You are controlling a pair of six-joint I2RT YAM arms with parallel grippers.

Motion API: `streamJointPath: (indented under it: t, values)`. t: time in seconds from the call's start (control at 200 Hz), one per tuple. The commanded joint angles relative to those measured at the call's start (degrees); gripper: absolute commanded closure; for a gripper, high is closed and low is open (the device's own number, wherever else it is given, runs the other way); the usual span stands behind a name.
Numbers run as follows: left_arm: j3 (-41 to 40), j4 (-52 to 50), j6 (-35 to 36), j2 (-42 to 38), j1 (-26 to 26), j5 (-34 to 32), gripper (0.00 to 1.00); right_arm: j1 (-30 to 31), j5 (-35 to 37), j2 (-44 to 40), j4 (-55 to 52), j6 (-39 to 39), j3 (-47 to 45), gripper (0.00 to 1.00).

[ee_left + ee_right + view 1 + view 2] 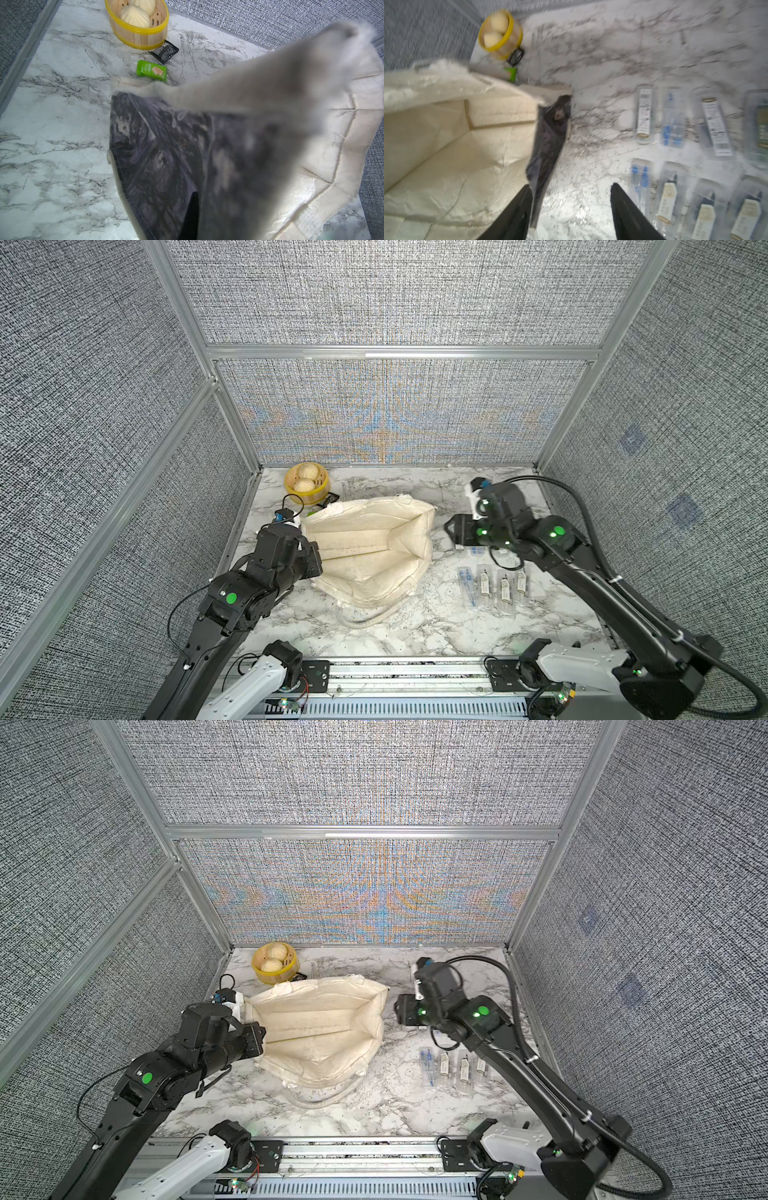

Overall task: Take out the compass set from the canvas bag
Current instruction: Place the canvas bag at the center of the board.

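Observation:
The canvas bag lies in the middle of the marble table, its mouth held wide so that only the cream lining shows inside. My left gripper is shut on the bag's left rim. In the left wrist view one dark finger presses the blue-grey printed panel. My right gripper stands open at the bag's right wall, which passes just inside one finger. Several compass sets in clear packs lie on the table right of the bag.
A yellow round basket with buns stands at the back left. A black packet and a green wafer packet lie beside it. One bag handle loop trails toward the front. Grey fabric walls enclose three sides.

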Motion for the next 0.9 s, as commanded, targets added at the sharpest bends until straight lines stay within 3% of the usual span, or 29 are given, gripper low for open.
streamJointPath:
  t: [0.0,0.18,0.295,0.39,0.465,0.525,0.6,0.895]
  values:
    - [0.8,-1.3,-2.3,-0.4,-0.1,-0.3,1.00,4.4,5.2,5.2,-2.6,1.9,0.9,0.35]
    - [0.0,-1.7,-4.3,-1.7,0.0,-1.5,1.00,5.1,0.1,12.8,13.6,1.7,-3.3,0.37]
    - [-0.2,-2.8,-4.8,-1.3,0.1,-2.2,1.00,5.9,-1.5,16.7,10.0,0.3,1.1,0.43]
    - [-0.3,-3.2,-4.7,-1.1,0.0,-2.7,1.00,6.0,-1.7,13.9,9.8,-0.8,-0.1,0.52]
    - [0.2,-3.4,-4.5,-0.5,0.1,-2.6,1.00,6.0,-2.0,11.1,9.6,-1.5,-0.8,0.70]
    - [1.3,-3.6,-4.2,0.6,0.1,-1.7,1.00,6.0,-1.4,9.4,7.8,-2.5,-0.2,0.90]
    - [3.6,-4.0,-4.0,2.4,0.0,0.0,1.00,5.6,-1.2,8.6,4.2,-4.0,2.2,1.00]
    - [19.1,-12.2,-2.0,13.6,3.2,6.6,1.00,-1.8,-5.2,15.9,-24.3,-11.8,27.9,1.00]
